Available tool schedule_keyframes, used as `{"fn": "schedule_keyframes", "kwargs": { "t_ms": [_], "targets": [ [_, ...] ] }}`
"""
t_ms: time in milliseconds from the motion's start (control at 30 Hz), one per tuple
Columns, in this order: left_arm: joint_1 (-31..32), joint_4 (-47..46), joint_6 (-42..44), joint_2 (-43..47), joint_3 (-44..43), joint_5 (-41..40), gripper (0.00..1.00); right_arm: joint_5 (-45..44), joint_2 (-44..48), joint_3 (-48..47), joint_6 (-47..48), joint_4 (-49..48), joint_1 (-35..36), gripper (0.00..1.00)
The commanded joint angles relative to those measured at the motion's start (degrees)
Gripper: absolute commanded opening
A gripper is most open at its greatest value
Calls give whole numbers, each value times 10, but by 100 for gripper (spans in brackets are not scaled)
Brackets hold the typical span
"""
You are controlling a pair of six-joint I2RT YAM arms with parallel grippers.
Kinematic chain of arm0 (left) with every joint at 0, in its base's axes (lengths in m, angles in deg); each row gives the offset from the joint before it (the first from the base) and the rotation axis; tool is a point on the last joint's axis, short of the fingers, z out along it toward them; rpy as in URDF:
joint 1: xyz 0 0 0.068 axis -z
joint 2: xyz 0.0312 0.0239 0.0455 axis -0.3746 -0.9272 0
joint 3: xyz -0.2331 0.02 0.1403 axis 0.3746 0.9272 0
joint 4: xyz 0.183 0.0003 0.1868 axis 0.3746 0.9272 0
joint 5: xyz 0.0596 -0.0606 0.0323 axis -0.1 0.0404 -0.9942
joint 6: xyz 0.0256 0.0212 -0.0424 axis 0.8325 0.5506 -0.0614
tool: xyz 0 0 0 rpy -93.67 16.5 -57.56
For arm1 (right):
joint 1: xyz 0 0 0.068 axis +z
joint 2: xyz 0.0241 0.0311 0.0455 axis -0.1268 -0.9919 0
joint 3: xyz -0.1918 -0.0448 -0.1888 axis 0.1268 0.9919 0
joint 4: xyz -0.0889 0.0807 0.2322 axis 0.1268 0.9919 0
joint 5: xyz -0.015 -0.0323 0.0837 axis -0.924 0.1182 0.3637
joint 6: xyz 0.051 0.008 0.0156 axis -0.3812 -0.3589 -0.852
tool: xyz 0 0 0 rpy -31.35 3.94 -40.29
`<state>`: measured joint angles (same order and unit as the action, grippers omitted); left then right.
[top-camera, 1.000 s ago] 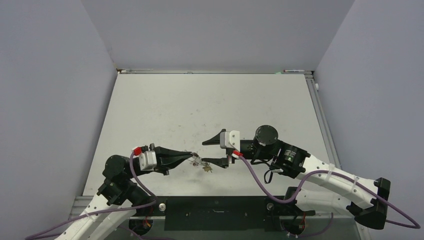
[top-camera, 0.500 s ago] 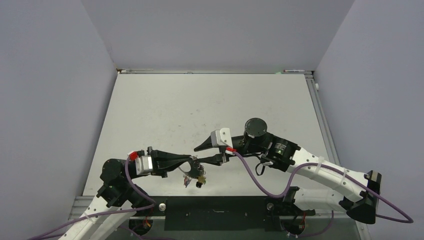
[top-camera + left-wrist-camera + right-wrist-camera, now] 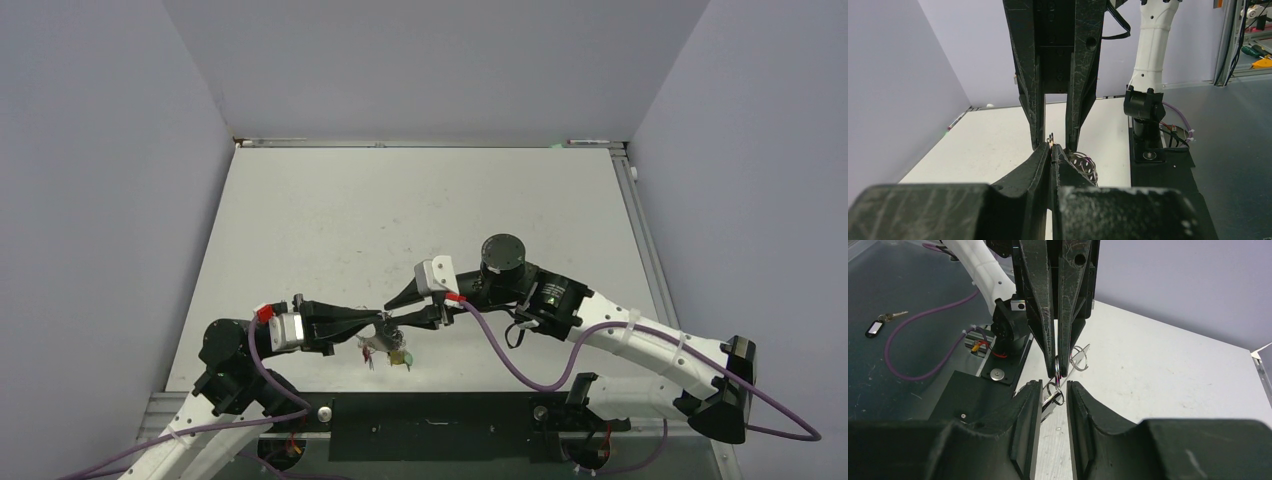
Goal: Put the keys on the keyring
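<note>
My left gripper (image 3: 381,320) is shut on the thin wire of the keyring (image 3: 1083,164), whose coils show just right of its fingertips (image 3: 1058,150). A bunch of keys (image 3: 390,352) with red, yellow and green heads dangles below it, lifted off the table. My right gripper (image 3: 398,313) meets the left one tip to tip. In the right wrist view its jaws (image 3: 1054,390) stand a little apart on either side of small hanging rings and a silvery key (image 3: 1049,407), touching neither. A loop of the keyring (image 3: 1080,358) sticks out beside the left fingers (image 3: 1048,315).
The white table (image 3: 420,210) stretches away behind both grippers, with grey walls on three sides. The black mounting plate (image 3: 440,425) and arm bases lie at the near edge. A key with a black tag (image 3: 878,326) lies on the dark floor off the table.
The right gripper has moved left up to the left gripper's tips and its jaws have narrowed. The key bunch still hangs from the left gripper.
</note>
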<state>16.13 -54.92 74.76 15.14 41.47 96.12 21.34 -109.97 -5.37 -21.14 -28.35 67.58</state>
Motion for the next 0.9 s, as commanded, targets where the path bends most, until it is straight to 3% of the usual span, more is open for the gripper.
{"fn": "schedule_keyframes", "kwargs": {
  "t_ms": [0,300,667,733,867],
  "targets": [
    [-2,-26,7,6,-10,-9,0,28,-4,-25,-5,-25,-3,26],
    [-2,-26,8,5,-10,-7,0,27,-8,-22,-9,-30,-3,6],
    [-2,10,29,8,-15,-7,0,-9,-9,-38,9,0,-3,5],
    [-2,26,35,7,-17,-10,4,-22,-9,-46,18,21,-3,5],
    [-2,61,61,3,-26,-16,27,-54,-6,-52,30,55,-3,5]
  ]
}}
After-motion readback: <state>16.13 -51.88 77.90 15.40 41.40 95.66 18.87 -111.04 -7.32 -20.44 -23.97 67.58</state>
